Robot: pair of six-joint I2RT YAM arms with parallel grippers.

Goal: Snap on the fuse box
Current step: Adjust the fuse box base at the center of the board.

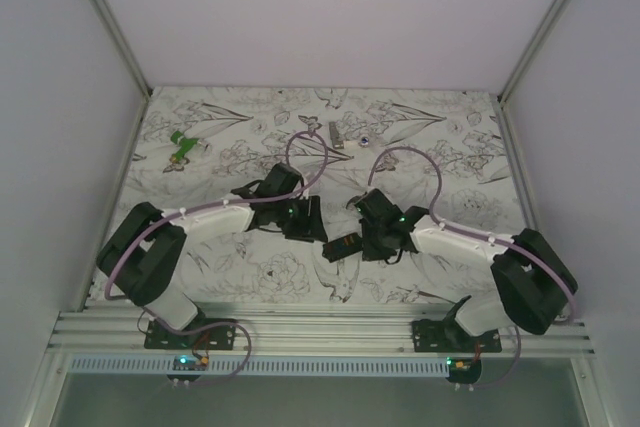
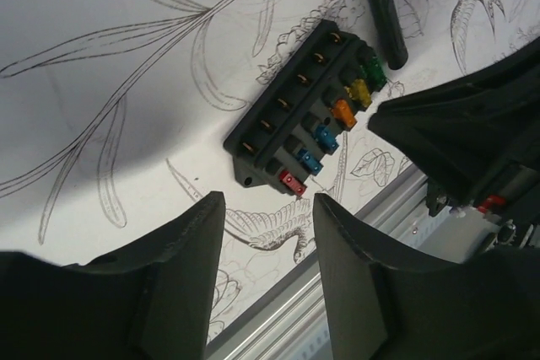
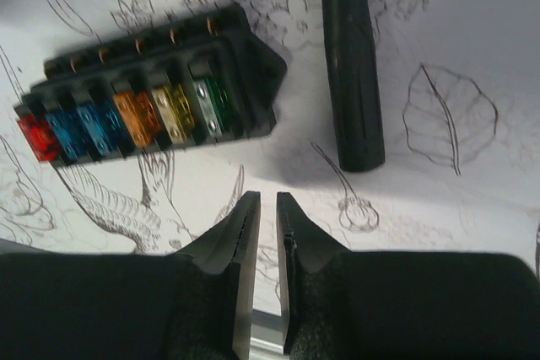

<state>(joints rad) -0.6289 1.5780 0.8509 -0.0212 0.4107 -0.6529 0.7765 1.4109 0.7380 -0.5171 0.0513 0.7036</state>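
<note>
On the flower-printed table point(image 1: 450, 137) we see the fuse box point(image 1: 345, 247) lying flat near the front edge, its coloured fuses showing. From above, the left gripper point(image 2: 268, 208) hangs at its 10 o'clock, fingers spread and empty. The right gripper point(image 3: 268, 204) is at its 2 o'clock, fingers a slit apart, pinching nothing. In the right wrist view a black handle point(image 3: 350, 65) lies at the box's 3 o'clock, apart from it.

arms point(image 1: 200, 222): white links, black joints | cables point(image 1: 420, 152): lilac | LEDs point(image 1: 290, 212): green | grippers point(image 2: 270, 201): black wedge fingers point(image 2: 169, 267)

Pale walls point(image 1: 330, 7), floral-print tabletop point(image 1: 450, 147)
</note>
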